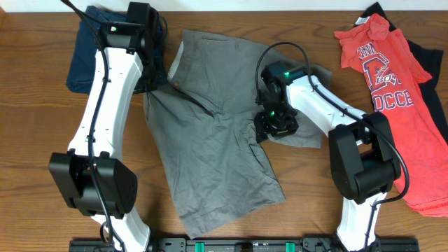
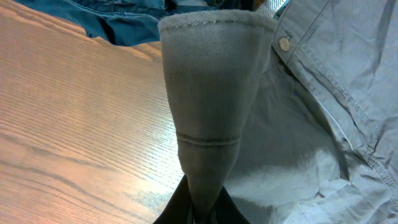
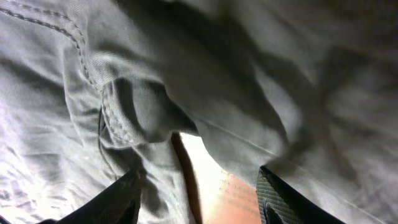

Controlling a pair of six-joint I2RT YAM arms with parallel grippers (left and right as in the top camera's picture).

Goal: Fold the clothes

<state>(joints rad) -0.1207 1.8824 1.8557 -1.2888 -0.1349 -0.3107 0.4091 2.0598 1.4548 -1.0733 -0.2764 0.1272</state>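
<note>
The shorts (image 1: 210, 140) lie spread across the middle of the table (image 1: 28, 105). The left gripper (image 2: 202, 214) pinches the waistband (image 2: 214, 25) corner. The right gripper (image 3: 199, 205) has its fingers spread at a hem near the crotch. It should close on both layers there.

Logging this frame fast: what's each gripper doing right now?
Left gripper: closed on the grey-khaki shorts.
Right gripper: open, fingers apart over the shorts.
</note>
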